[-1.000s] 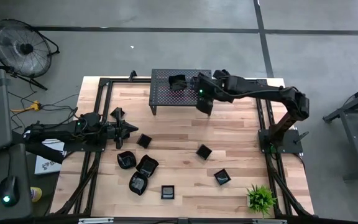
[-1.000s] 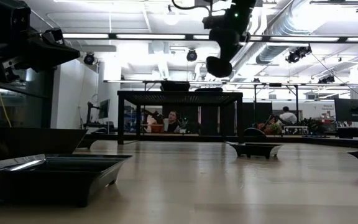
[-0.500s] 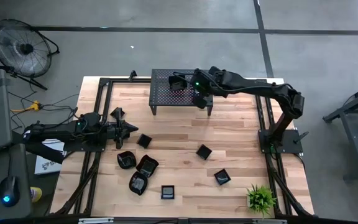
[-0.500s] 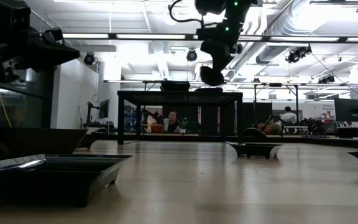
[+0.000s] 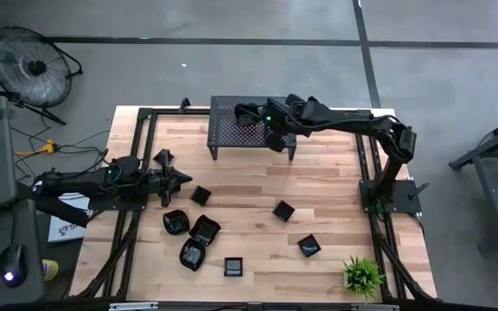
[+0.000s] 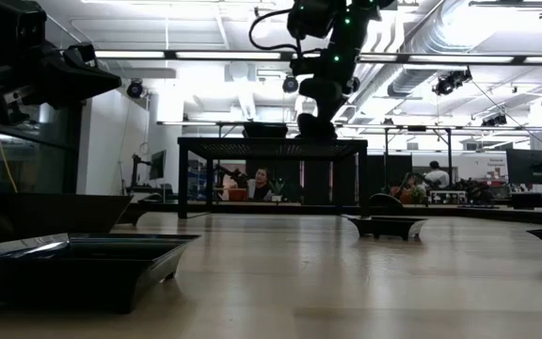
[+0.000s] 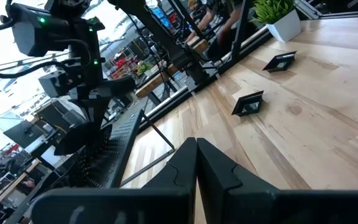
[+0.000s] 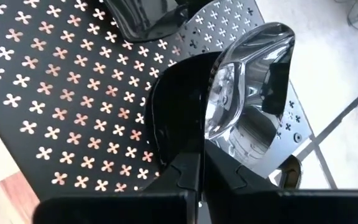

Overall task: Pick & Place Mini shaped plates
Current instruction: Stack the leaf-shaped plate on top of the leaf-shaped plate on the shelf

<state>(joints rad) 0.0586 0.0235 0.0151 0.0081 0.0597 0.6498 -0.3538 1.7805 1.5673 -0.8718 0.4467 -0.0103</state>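
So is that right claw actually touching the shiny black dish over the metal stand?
Touching. The right wrist view shows the right gripper shut on the rim of a mini plate, which hangs tilted over the perforated stand.

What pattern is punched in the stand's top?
Small four-petal clover cutouts in rows across the black stand, clearest in the right wrist view.

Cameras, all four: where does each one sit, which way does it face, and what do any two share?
High: overhead, facing down; both arms, stand, plates.
Low: tabletop height, facing across; right arm over the stand.
Left wrist: facing across the table; left gripper shut, right arm beyond.
Right wrist: facing the stand; right gripper shut on a plate.
Shared: all four show the stand.
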